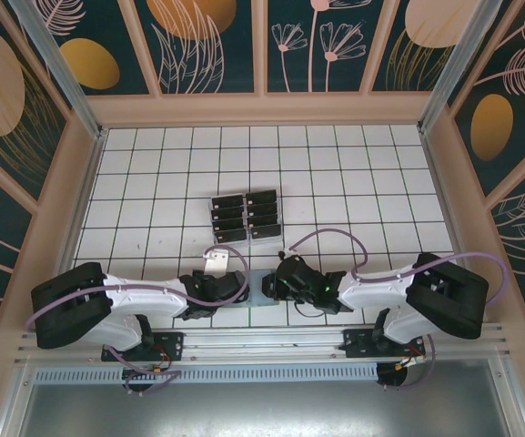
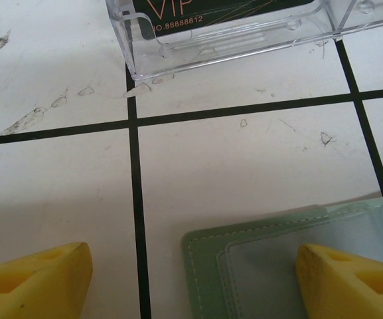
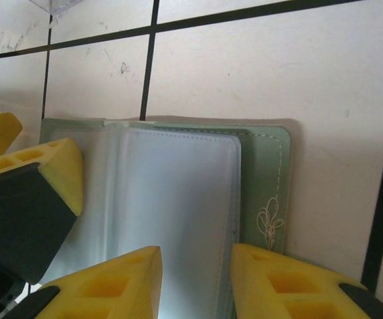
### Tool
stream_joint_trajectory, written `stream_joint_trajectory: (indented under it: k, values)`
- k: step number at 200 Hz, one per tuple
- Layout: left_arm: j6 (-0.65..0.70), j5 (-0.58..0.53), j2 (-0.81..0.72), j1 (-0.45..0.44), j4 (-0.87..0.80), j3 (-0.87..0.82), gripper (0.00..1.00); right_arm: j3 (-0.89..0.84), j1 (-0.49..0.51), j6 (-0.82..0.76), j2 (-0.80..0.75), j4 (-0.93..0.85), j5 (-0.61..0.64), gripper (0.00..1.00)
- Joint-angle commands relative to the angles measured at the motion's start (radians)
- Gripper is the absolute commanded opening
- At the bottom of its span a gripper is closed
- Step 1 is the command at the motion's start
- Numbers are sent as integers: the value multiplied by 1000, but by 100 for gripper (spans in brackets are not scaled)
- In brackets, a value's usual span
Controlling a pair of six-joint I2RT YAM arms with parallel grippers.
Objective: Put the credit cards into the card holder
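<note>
From above, the credit cards (image 1: 244, 217) sit grouped mid-surface, none seemingly loaded yet; the card holder (image 1: 260, 288) lies between the arms. Left wrist: left jaws spread wide over its corner. Right wrist: right jaws straddle its clear sleeve (image 3: 171, 212); whether pinching, unclear.

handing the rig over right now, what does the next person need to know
Left gripper: open, low over the table, one finger above a corner of the holder.
Right gripper: fingers close together astride the edge of the holder's clear sleeve; whether they pinch it is unclear.
Holder: lies open between the two grippers; the sleeve looks empty.
Cards: in the clear rack, just beyond the holder.
Done: holder is open.
Left: every card goes from rack to holder.
</note>
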Motion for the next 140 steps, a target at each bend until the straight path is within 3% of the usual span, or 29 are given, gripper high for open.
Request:
stream_joint_trajectory:
  k: [1, 140]
  values:
    - [-16, 13, 16, 5, 12, -21, 80, 3, -6, 0, 39, 18, -12, 34]
    - [-17, 11, 2, 4, 20, -26, 80, 20, 2, 2, -22, 96, -84, 26]
